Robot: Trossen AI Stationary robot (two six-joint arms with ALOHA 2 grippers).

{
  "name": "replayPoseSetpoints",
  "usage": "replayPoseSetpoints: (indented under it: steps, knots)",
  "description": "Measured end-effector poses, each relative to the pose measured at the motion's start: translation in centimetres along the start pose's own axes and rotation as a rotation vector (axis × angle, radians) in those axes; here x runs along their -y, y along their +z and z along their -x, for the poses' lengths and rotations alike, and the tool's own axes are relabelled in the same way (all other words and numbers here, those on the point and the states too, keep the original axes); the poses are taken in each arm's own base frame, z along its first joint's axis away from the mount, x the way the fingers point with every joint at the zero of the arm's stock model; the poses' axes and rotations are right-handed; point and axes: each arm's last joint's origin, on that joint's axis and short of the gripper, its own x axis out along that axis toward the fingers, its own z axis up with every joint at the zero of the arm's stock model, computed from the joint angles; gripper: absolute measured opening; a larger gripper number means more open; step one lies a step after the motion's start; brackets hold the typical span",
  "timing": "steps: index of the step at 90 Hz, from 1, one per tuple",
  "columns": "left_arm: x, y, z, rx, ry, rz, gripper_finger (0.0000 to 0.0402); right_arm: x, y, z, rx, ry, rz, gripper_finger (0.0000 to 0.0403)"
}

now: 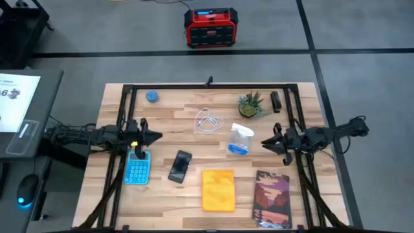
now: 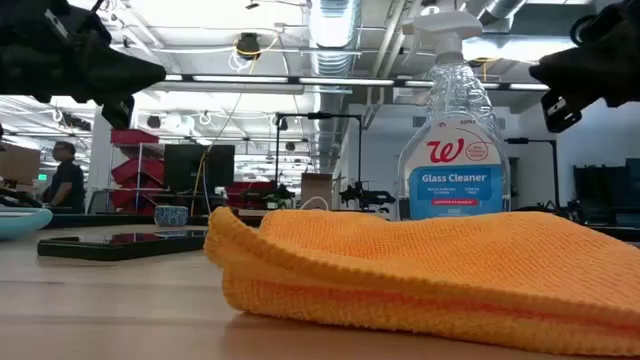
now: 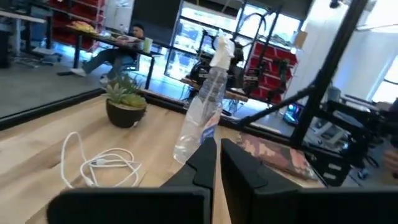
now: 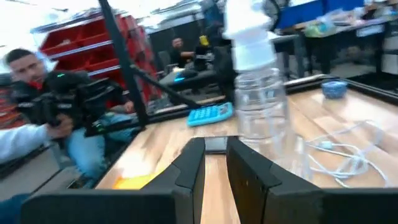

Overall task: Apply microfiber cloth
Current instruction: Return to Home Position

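1. Step in hand: I judge this to be the retreat to the rest pose. Both arms hang above the table [image 1: 174, 202] and neither carries anything.
2. Left claw [image 1: 157, 136]: it hovers over the left part of the table, pointing right. In the left wrist view its fingers [image 3: 204, 167] stand all but together, with nothing between them. I read it as closed and empty.
3. Blue calculator [image 1: 137, 169]: it lies flat just on the near side of the left claw.
4. Black smartphone [image 1: 180, 166]: it lies flat to the right of the calculator, with no cloth on it.
5. Microfiber cloth [image 1: 218, 189]: it lies loosely folded at the near edge, around the middle, with the smartphone to its left and a dark reddish book [image 1: 273, 199] to its right. It sits nearer to me than both claws, to the right of the left claw and to the left of the right one, and touches neither.
6. Glass cleaner bottle [image 1: 240, 140]: it stands upright beyond the cloth, just left of the right claw.
7. Right claw [image 1: 265, 142]: it hovers over the right part of the table, pointing left. Its fingers [image 4: 189, 163] show a narrow gap and hold nothing.
8. Next move: I would expect only to settle both arms at rest, keeping the right claw clear of the bottle. Another wipe would mean picking the cloth up again from the near edge.
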Motion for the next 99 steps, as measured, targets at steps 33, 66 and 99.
replayPoseSetpoints:
  steps: [33,66,99]
  knots:
    - [0.0,-0.1,0.0,-0.004,0.003,0.004,0.0,1.8,0.0,-0.1,-0.016,-0.094,0.055,0.0053]
    - [-0.1,-0.2,-0.1,-0.018,0.007,-0.072,0.0,2.6,-0.1,-0.2,-0.04,-0.162,0.049,0.0053]
    - [-0.1,-0.3,-0.1,-0.024,0.008,-0.073,0.0,2.6,-0.2,-0.2,-0.044,-0.164,0.048,0.0053]
